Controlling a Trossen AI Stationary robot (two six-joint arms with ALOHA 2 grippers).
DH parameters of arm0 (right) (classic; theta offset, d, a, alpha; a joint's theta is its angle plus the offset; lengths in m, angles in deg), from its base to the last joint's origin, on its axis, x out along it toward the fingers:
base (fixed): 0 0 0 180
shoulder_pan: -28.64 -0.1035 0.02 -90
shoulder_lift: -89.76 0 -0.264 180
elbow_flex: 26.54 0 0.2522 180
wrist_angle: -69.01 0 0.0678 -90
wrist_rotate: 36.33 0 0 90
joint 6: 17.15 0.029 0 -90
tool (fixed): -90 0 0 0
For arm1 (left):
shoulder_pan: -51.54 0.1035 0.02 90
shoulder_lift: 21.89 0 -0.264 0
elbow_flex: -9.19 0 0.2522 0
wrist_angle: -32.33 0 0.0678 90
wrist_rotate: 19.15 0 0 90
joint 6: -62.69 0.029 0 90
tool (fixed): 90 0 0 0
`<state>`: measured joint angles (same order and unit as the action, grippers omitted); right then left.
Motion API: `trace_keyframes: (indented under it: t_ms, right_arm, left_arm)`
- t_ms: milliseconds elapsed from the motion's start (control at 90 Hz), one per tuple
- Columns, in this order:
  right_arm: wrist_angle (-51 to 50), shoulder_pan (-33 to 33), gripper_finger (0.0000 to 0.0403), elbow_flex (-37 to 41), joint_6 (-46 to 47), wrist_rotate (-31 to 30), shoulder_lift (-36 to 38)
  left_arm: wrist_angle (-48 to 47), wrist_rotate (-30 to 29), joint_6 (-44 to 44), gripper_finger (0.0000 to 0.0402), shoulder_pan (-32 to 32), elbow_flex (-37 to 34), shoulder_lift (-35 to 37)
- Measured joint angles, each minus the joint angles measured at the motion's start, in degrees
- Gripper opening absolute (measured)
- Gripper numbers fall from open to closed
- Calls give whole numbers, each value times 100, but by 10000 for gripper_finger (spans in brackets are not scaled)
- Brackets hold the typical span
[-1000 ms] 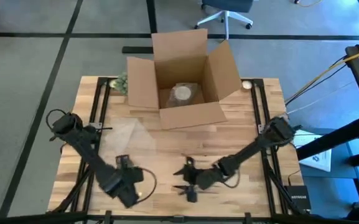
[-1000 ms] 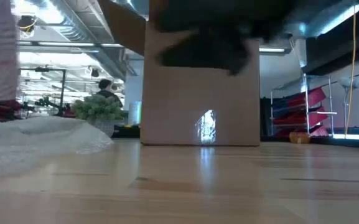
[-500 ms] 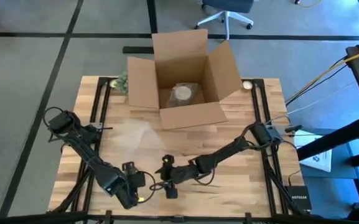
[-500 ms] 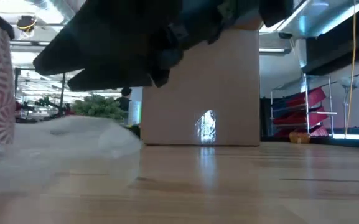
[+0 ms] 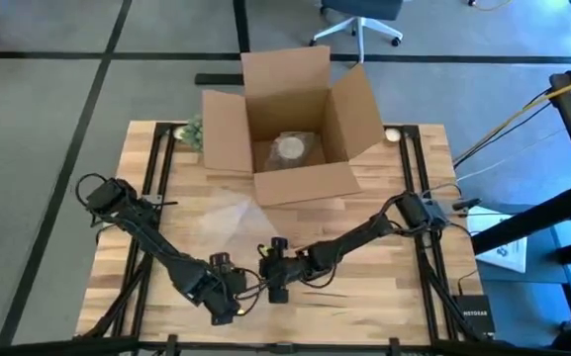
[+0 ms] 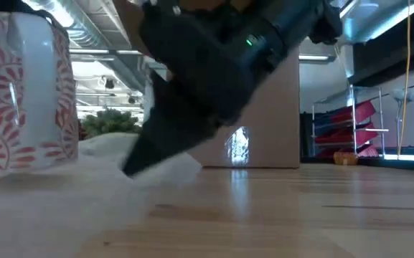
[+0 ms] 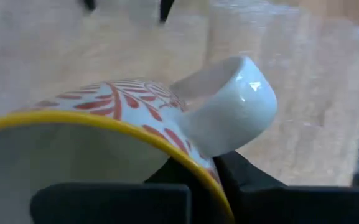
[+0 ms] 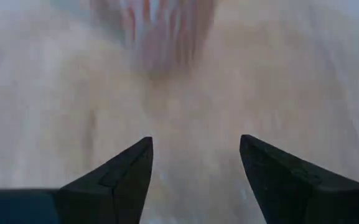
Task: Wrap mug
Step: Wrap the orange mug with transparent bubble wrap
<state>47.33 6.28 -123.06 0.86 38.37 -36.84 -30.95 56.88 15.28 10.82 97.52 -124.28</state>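
Your left end effector (image 5: 234, 297) pinches the mug (image 7: 129, 118) by its rim near the table's (image 5: 384, 297) front edge; your right end effector (image 5: 268, 280), fingers spread, reaches the bubble wrap (image 5: 221, 216). Next, likely draw the wrap around the mug.

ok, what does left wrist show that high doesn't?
Left wrist only: the mug's yellow rim, red leaf pattern and white handle, held by the left gripper's fingers.
High only: the whole table, the open box holding a wrapped item, and the right gripper open beside the left gripper.
Both: clear wrap on the table.
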Motion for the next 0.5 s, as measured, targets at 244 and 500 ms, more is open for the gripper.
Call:
trace_keyframes:
  t_ms: [244, 500]
  right_arm:
    - [-190, -290, 227, -2, 792, 85, 0]
    - [904, -569, 227, -17, 793, 243, 21]
  left_arm:
    - [-1338, -85, -1076, 1, -315, 30, 13]
    - [-1602, -497, -1624, 1, -515, -280, 28]
